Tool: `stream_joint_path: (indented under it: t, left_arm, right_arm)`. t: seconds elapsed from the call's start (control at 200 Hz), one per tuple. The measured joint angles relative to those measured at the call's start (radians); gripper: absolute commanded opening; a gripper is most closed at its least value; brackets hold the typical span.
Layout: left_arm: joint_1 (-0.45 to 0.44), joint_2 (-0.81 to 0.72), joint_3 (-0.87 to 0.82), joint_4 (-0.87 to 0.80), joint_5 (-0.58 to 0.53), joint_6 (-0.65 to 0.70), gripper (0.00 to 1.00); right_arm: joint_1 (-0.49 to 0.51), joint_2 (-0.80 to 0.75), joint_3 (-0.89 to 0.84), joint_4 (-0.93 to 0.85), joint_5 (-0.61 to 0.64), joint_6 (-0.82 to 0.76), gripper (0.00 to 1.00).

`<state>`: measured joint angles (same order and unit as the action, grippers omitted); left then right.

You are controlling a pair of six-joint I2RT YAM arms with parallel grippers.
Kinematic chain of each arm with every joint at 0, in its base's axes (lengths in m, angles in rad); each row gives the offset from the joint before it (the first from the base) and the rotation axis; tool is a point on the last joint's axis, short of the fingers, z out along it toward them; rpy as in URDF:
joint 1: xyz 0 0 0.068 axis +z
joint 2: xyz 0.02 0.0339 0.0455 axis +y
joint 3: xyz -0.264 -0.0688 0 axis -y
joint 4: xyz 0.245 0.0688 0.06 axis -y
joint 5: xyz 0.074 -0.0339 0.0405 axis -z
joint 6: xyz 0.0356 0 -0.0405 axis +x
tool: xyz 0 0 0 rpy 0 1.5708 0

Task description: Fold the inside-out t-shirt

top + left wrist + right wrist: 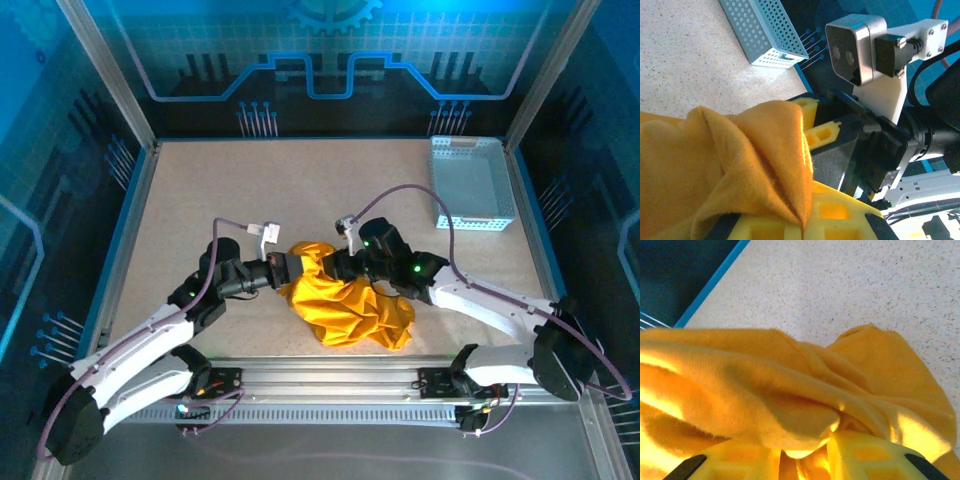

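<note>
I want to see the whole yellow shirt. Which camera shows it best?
The top external view: the whole t-shirt is there, crumpled and held up by the left gripper. The left wrist view gives a close-up fold, and the right wrist view a bunched part up close.

In the top view the crumpled orange-yellow thin-fabric t-shirt [350, 305] hides the fingertips of the left gripper [295, 268] and the right gripper [330, 266]; its collar and sleeves cannot be made out. In the right wrist view the cloth covers the gap between the yellow fingers [865, 460], so the grip cannot be told. The left wrist view's top edge cuts the pale perforated plastic basket [765, 30].
</note>
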<state>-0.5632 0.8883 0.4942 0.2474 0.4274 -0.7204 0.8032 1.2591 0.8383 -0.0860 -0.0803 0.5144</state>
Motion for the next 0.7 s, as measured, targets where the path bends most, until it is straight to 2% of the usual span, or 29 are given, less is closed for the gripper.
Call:
stream_joint_path:
  t: [0.245,0.7]
  left_arm:
    - [0.008,-0.016,-0.001,-0.007,0.0,0.0,0.0]
    - [0.012,-0.016,-0.001,-0.007,0.0,0.0,0.0]
  right_arm:
    - [-0.018,-0.016,-0.01,0.022,-0.062,0.037,0.37]
    - [0.004,0.055,-0.022,0.065,-0.064,0.055,0.36]
